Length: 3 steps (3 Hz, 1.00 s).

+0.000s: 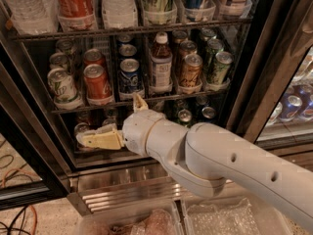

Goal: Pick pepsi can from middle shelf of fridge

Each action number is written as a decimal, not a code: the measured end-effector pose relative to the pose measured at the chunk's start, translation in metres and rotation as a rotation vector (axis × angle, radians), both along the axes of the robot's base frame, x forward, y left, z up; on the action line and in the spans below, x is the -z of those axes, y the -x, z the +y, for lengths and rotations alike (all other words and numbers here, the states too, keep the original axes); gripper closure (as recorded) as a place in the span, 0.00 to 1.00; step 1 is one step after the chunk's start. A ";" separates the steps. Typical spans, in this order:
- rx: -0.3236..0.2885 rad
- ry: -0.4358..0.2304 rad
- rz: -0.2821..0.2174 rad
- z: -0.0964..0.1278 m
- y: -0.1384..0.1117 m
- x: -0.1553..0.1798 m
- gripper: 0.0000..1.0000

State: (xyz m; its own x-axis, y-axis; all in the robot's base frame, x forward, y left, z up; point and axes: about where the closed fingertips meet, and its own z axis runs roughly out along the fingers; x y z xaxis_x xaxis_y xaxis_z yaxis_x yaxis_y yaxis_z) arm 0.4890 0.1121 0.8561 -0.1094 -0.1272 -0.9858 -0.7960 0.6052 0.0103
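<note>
The fridge (254, 82) stands open in front of me. The pepsi can (130, 77) stands upright at the front of the middle shelf (161, 98), between a red Coca-Cola can (97, 84) and a brown bottle (160, 65). More blue cans stand behind it. My gripper (108, 119) is open and empty, below the shelf's front rail and slightly left of the pepsi can. One finger (100, 140) points left in front of the lowest rack. The other finger (139, 103) points up and reaches the rail just below the pepsi can.
A 7UP can (62, 87) stands at the shelf's left. Brown and green cans (190, 72) fill its right. Tall bottles (117, 4) stand on the rack above. Cans (185, 116) sit on the lowest rack. The ribbed steel base (122, 192) is below, and a glass door (293, 106) is at right.
</note>
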 end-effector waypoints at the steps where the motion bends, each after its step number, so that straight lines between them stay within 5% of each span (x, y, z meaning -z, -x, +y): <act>1: 0.057 -0.059 -0.003 0.008 -0.005 0.008 0.00; 3: 0.224 -0.051 -0.083 0.003 -0.015 0.020 0.00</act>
State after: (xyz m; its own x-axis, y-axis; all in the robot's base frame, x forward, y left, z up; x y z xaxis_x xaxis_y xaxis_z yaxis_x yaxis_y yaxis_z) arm 0.5040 0.1150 0.8360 -0.0475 -0.0592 -0.9971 -0.6416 0.7669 -0.0149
